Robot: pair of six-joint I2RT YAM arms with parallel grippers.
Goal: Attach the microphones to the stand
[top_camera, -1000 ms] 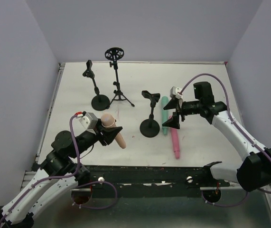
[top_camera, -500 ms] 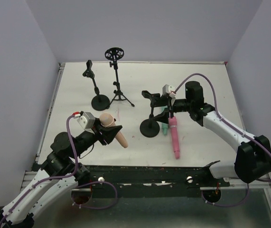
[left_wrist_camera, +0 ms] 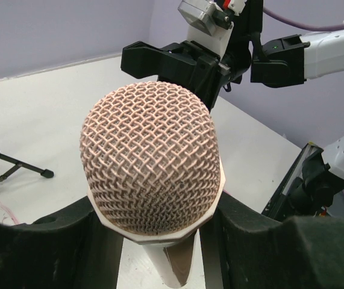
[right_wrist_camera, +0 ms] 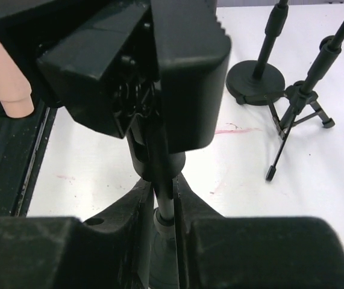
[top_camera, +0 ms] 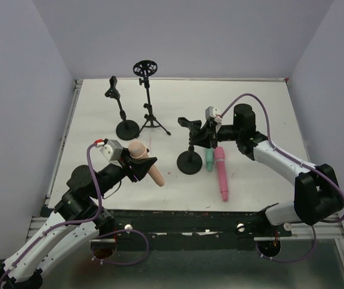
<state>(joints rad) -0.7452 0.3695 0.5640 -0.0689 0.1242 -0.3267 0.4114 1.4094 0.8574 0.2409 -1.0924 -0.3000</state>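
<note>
The peach-beige microphone (top_camera: 137,149) is clamped at mid-body by the left gripper (top_camera: 141,164), with its mesh head pointed to 11 o'clock and its tail to 5. The pink microphone (top_camera: 222,174) and the teal-green microphone (top_camera: 209,160) are laid side by side on the table (top_camera: 256,108), their axes running 12 to 6. Just to their left, the pole of the round-base stand (top_camera: 190,162) is pinched by the right gripper (right_wrist_camera: 164,201).

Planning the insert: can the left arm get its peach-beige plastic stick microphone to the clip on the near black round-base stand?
Probably yes. The left gripper holds the peach-beige microphone, and the clip sits ahead of it with nothing between. The right gripper pinches the pole below the clip, from the right side.
</note>
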